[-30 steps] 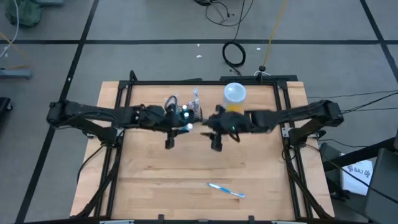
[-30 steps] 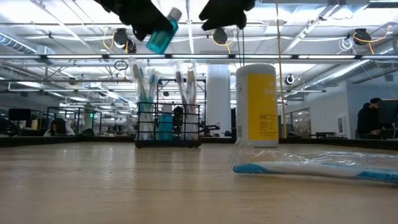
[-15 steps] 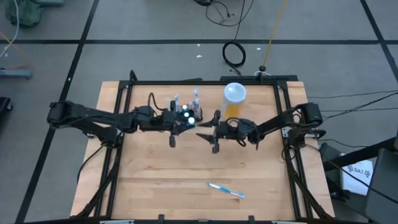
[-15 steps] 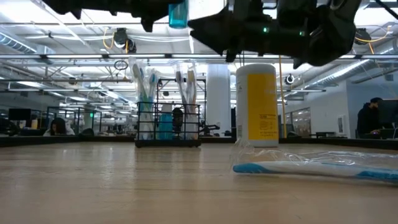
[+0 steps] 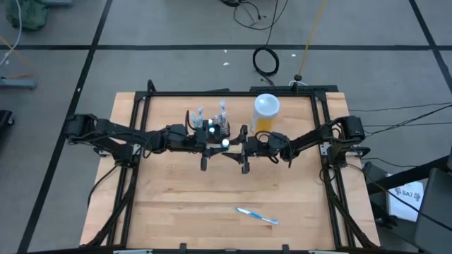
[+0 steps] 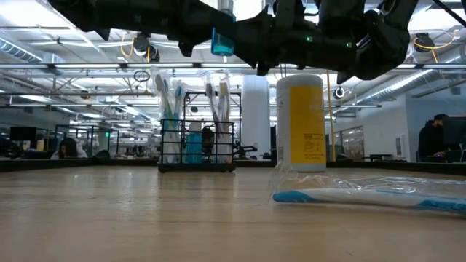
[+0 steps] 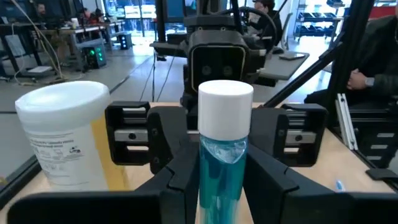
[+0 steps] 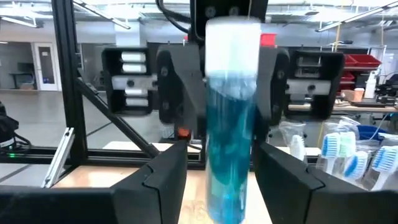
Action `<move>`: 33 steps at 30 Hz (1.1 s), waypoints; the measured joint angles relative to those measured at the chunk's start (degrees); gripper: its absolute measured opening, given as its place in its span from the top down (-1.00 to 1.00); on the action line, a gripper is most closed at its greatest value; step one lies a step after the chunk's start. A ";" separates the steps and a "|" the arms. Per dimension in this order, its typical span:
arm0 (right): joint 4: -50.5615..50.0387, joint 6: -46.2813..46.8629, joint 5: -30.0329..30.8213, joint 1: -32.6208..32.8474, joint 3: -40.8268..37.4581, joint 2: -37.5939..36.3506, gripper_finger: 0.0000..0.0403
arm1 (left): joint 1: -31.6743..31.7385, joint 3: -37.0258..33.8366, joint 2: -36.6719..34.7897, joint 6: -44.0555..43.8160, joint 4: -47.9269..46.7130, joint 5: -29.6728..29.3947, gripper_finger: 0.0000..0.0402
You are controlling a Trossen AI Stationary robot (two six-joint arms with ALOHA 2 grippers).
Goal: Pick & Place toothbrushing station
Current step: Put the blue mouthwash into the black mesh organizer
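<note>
Both arms stretched level toward each other above the table (image 5: 176, 190), meeting just in front of the toothbrushing station (image 5: 212, 125). Left gripper (image 5: 224, 144) carries a small bottle (image 7: 224, 149) of clear blue liquid with a white cap; its jaws are closed on the bottle's upper body, the bottle upright, well above the wood in the low view (image 6: 222, 40). Right gripper (image 5: 236, 149) faces it head-on, jaws spread wide to either side of the same bottle (image 8: 231, 118); cannot tell whether they touch it.

Station: small black wire rack with slatted sides, standing upright on the table toward the far edge, holding several upright toothbrushes and a blue item (image 6: 196, 142). Just beside it stands a taller container (image 5: 266, 113), white lid, yellow label. A wrapped blue-and-white toothbrush (image 5: 257, 215) lies flat well apart from the station, near the table's front edge
</note>
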 joint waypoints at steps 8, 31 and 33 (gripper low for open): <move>-1.30 1.38 -0.07 -0.64 0.00 0.00 0.29 | 0.00 0.00 0.50 3.28 1.03 0.02 0.49; -23.71 -0.44 -0.15 -3.83 0.00 0.04 0.62 | -0.66 0.07 -0.59 2.75 -20.26 -11.02 0.09; -25.84 -0.44 -0.16 -4.18 0.00 0.04 0.62 | -0.55 1.29 -1.00 2.71 -25.12 -11.01 0.01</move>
